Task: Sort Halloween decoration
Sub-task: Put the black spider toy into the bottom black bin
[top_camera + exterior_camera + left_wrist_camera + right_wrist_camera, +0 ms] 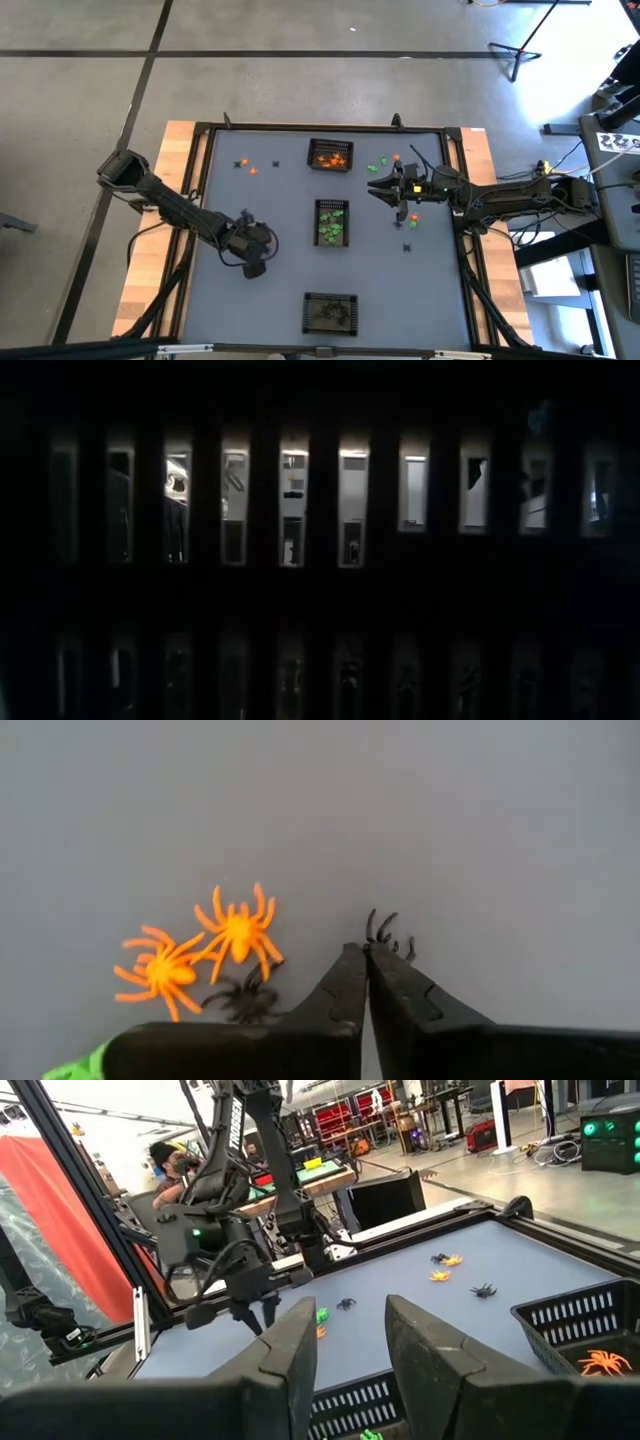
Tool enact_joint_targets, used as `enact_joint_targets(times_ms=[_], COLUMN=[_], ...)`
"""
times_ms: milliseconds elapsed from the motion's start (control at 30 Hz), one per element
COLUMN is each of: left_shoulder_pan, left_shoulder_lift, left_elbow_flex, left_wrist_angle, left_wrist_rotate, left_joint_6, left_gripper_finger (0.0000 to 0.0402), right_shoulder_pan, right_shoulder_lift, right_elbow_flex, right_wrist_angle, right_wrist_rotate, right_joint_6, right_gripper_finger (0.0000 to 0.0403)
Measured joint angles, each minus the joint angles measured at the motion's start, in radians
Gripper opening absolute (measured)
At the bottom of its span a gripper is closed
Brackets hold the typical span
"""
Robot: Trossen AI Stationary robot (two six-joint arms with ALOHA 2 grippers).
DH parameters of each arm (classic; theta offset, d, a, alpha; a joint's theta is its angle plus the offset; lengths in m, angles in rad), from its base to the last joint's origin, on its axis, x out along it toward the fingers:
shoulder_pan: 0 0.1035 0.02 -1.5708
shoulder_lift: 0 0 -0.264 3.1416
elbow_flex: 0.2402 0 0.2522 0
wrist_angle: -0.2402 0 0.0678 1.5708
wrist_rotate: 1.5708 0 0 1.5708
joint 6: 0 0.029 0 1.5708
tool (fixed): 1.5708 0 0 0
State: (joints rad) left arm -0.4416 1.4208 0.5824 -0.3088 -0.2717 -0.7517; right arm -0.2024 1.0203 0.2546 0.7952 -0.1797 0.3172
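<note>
Left gripper [366, 952]: jaws clenched on black spider [388, 932] legs | Right gripper [350, 1335]: released, empty | Risk: thin leg-hold slips; orange spiders [205, 952] lie near.

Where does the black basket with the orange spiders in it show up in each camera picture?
High view: the orange-filled basket sits at the top middle of the table.
Low view: too dark to make it out.
Left wrist view: not in it.
Right wrist view: it is at the right edge, with one orange spider showing inside.
Shared landmark: the green-filled basket, next to it in the high view, peeks in at the bottom edge of the right wrist view.
</note>
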Motion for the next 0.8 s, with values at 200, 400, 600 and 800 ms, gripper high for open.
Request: enact_joint_targets(times_ms=[200,400,600,800], left_shoulder_pan=[0.000,-0.011,-0.050,-0.046], left_shoulder_lift=[0.000,-0.001,-0.002,-0.001], left_elbow_flex=[0.073,0.185,0.286,0.269], left_wrist_angle=[-0.039,-0.052,-0.045,-0.063], left_wrist_rotate=[-0.029,-0.063,-0.118,-0.169], left_joint_6=[0.057,0.152,0.237,0.161], left_gripper_finger=[0.0000,0.0000,0.0000,0.0000], right_shoulder_pan=[0.000,0.000,0.000,0.000], right_shoulder_lift=[0.000,0.000,0.000,0.000], right_elbow_flex=[0.000,0.000,0.000,0.000], right_wrist_angle=[-0.003,-0.004,-0.004,-0.003], right_wrist_rotate=[0.001,0.001,0.001,0.002], right_joint_6=[0.000,0.000,0.000,0.000], right_gripper_finger=[0.0119,0.0119,0.0119,0.0119])
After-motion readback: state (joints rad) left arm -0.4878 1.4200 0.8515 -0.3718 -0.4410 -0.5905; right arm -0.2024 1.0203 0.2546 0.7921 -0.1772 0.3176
